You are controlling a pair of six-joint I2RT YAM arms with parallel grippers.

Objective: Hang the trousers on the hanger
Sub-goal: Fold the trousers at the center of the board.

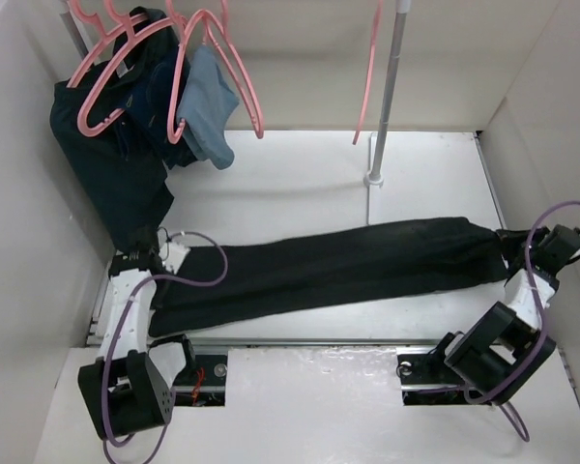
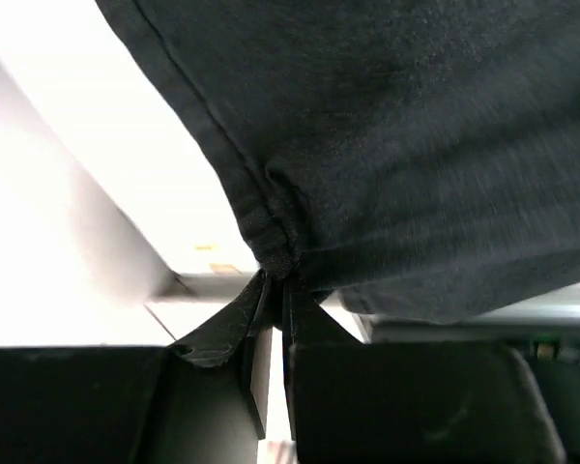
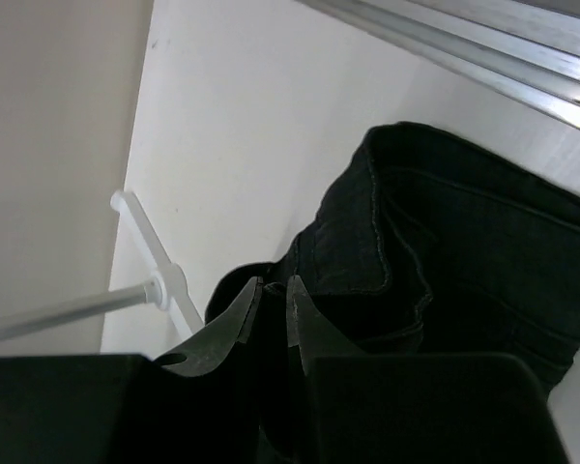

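The left gripper (image 1: 162, 253) sits at the near left of the table (image 1: 309, 174), its jaws pressed together on a bunched bit of hem at one end of the trousers (image 1: 338, 261). The left wrist view shows the fingertips (image 2: 275, 280) pinching that puckered edge (image 2: 416, 145). At the near right, the right gripper (image 1: 524, 246) meets the other end. There its fingers (image 3: 242, 309) stand almost together with dark folded fabric (image 3: 464, 251) caught between them. The trousers lie stretched flat across the table from one gripper to the other, slanting slightly away toward the right.

Beyond them stands a pole (image 1: 391, 87) on a white base. A pink hanger (image 1: 369, 82) hangs bare just left of it. At the far left, more hangers (image 1: 238, 77) carry a navy garment (image 1: 116, 164) and a light-blue cloth (image 1: 208, 106).
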